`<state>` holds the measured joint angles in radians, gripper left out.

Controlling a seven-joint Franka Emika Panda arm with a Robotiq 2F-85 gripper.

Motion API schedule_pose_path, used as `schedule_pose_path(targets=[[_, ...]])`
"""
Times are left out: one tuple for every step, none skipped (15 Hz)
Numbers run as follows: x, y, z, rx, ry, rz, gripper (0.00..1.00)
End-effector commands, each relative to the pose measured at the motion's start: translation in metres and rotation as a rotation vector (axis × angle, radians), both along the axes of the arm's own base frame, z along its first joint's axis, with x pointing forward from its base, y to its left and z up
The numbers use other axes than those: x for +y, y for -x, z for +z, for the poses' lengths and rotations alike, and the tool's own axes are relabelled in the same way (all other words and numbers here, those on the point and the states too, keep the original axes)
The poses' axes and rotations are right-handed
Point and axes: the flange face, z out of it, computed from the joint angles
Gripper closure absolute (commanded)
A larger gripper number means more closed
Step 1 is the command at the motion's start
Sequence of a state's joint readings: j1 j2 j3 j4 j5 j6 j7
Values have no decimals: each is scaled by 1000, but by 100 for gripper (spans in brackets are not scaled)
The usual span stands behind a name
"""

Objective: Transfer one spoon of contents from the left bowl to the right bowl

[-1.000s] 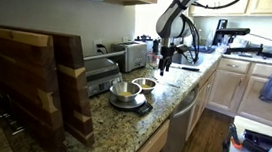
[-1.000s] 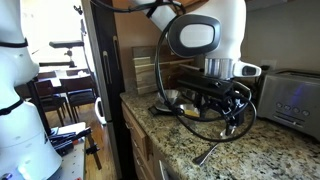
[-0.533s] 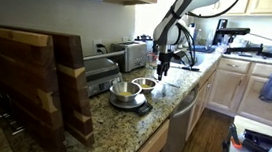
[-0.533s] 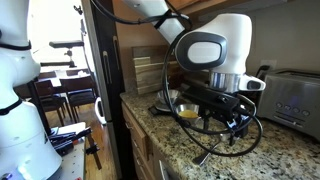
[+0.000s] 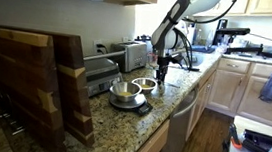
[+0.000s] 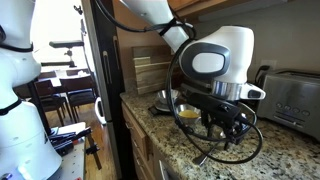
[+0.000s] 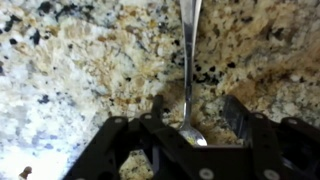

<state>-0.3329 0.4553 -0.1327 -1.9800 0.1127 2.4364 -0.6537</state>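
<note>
On the counter, the spoon lies between your gripper's spread jaws, not yet grasped. Nothing is scooped: the contents sit in the left bowl, beside the right bowl. Grasping, scooping and tipping all lie ahead.

I count two steel bowls, a wider bowl and a smaller bowl, one spoon, one toaster, two wooden boards.
</note>
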Motion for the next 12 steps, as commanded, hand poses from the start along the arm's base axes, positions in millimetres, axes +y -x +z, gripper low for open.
schedule_pose_path(targets=[[-5,0,1,-21,-7,14,66],[-6,0,1,-23,-7,13,74],[-7,0,2,-24,-9,13,80],[-7,0,1,-24,-9,13,87],[-8,0,1,-23,-9,13,93],[-8,0,1,-22,-9,13,94],[-9,0,1,-22,-10,12,95],[-9,1,1,-22,-11,12,99],[-9,1,1,-23,-11,11,98],[-8,2,6,-20,-13,3,94],[-7,2,8,-19,-14,2,94],[-3,4,18,-8,-21,-1,94]])
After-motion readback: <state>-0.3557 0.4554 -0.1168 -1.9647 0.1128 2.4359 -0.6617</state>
